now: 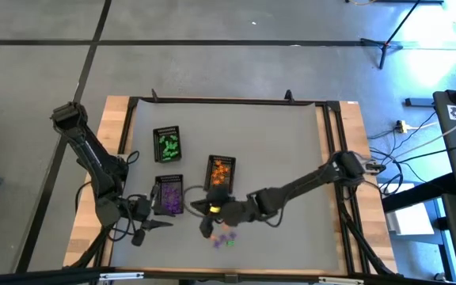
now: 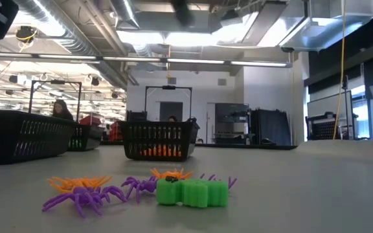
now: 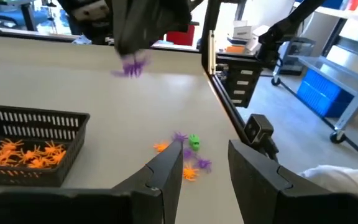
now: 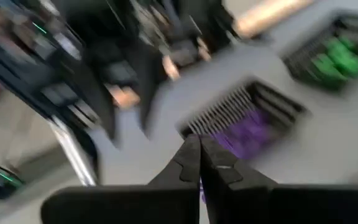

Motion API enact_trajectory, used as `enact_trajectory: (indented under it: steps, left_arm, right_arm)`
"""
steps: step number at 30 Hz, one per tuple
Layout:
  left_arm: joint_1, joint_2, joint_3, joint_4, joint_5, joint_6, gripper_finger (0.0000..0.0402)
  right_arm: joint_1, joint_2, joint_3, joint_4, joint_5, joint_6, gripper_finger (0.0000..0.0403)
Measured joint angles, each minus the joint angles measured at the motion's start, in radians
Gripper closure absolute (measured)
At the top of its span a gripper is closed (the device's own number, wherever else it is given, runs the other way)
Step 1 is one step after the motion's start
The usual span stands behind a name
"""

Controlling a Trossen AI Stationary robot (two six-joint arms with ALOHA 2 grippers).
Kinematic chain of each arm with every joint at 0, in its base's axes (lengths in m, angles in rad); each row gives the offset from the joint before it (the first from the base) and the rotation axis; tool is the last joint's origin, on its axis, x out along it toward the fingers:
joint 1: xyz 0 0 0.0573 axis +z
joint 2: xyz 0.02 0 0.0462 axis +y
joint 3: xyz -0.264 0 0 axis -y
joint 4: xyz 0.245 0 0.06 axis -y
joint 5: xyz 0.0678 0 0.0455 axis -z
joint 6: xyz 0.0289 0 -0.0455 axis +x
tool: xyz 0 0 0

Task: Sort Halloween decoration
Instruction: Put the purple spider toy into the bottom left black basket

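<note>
Loose Halloween decoration [image 2: 141, 188]: small orange and purple plastic spiders and one green lump, clustered on the table's near edge below the orange tray [image 1: 221, 172]; right gripper [image 1: 207, 228] pinching a purple spider above them, left gripper [image 1: 150, 227] part-open, empty.

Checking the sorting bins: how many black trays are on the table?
3: the green-filled tray farthest back, the orange-filled tray mid-table, the purple-filled tray near the left arm.

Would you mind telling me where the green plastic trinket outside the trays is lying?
In the high view the green plastic trinket lies on the grey mat near the table's front edge, among loose purple and orange spiders, just below the right gripper.
</note>
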State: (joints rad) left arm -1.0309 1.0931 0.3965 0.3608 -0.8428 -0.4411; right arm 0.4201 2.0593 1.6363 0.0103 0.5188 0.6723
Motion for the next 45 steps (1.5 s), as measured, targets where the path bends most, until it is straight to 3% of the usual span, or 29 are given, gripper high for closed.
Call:
enact_trajectory:
  steps: [6,12,16,27,34,45]
  left_arm:
    - [0.0,0.0,0.0,-0.006,-0.027,-0.002,0.0282]
    - [0.0,0.0,0.0,-0.034,-0.086,-0.003,0.0282]
    - [0.006,0.0,0.0,-0.083,-0.14,-0.052,0.0282]
    - [0.048,0.065,0.0,-0.125,-0.132,-0.102,0.0282]
    - [0.077,0.108,0.0,-0.113,-0.024,-0.099,0.0281]
    - [0.084,0.108,0.0,-0.05,-0.004,-0.04,0.0198]
  right_arm:
    - [-0.049,0.062,0.001,0.302,-0.158,-0.082,0.0403]
    - [-0.07,0.148,0.0,0.419,-0.249,-0.073,0.0403]
    - [-0.069,0.173,0.0,0.433,-0.257,-0.05,0.0403]
    - [-0.068,0.187,0.0,0.512,-0.301,-0.049,0.0403]
    - [-0.068,0.187,0.0,0.51,-0.301,-0.049,0.0403]
    - [-0.068,0.187,0.0,0.463,-0.299,-0.049,0.0403]
